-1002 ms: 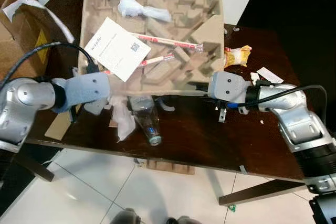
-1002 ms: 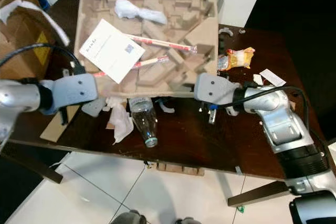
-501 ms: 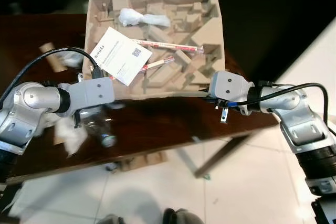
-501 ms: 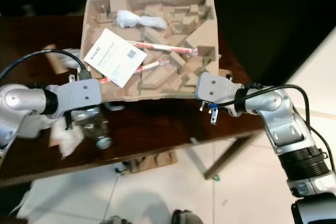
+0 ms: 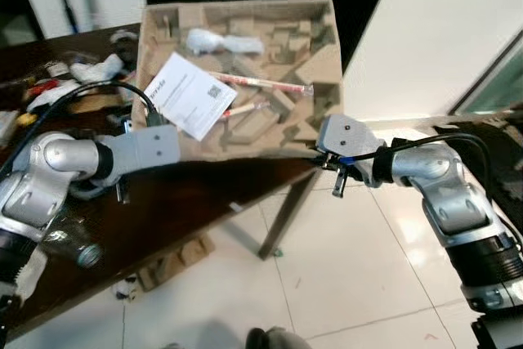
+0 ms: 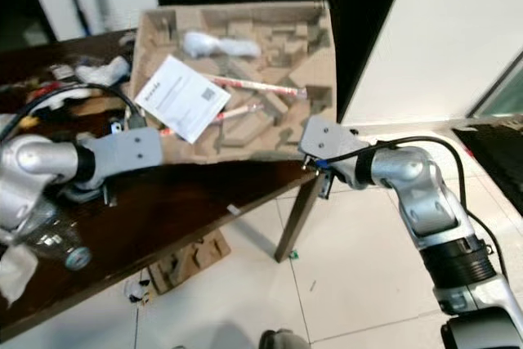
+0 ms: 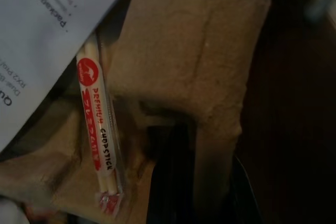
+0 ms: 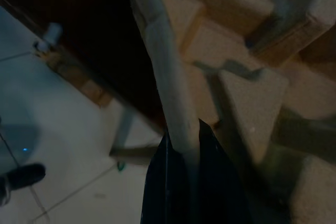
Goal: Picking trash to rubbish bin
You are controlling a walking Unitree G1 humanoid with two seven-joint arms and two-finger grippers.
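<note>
Carried item: a moulded cardboard tray (image 5: 323,55) is held level between both arms, over the edge of the dark table (image 5: 188,202) and partly above the tiled floor (image 5: 343,284).
Left gripper (image 7: 178,182): its fingers are pinched on the tray's near wall, as judged from the left wrist view.
Right gripper (image 8: 181,153): its two fingers are pressed together on the tray's thin rim, one on each side of it.
Tray contents: a white leaflet (image 5: 188,96), two wrapped chopstick pairs (image 5: 261,82) and a crumpled white tissue (image 5: 216,40) lie inside the tray.
Done: the tray is judged to be loaded and lifted.
Left: transport to the bin and emptying are not yet done.
Remaining litter: a plastic bottle (image 5: 69,244) and scattered scraps (image 5: 90,69) are seen on the table.
</note>
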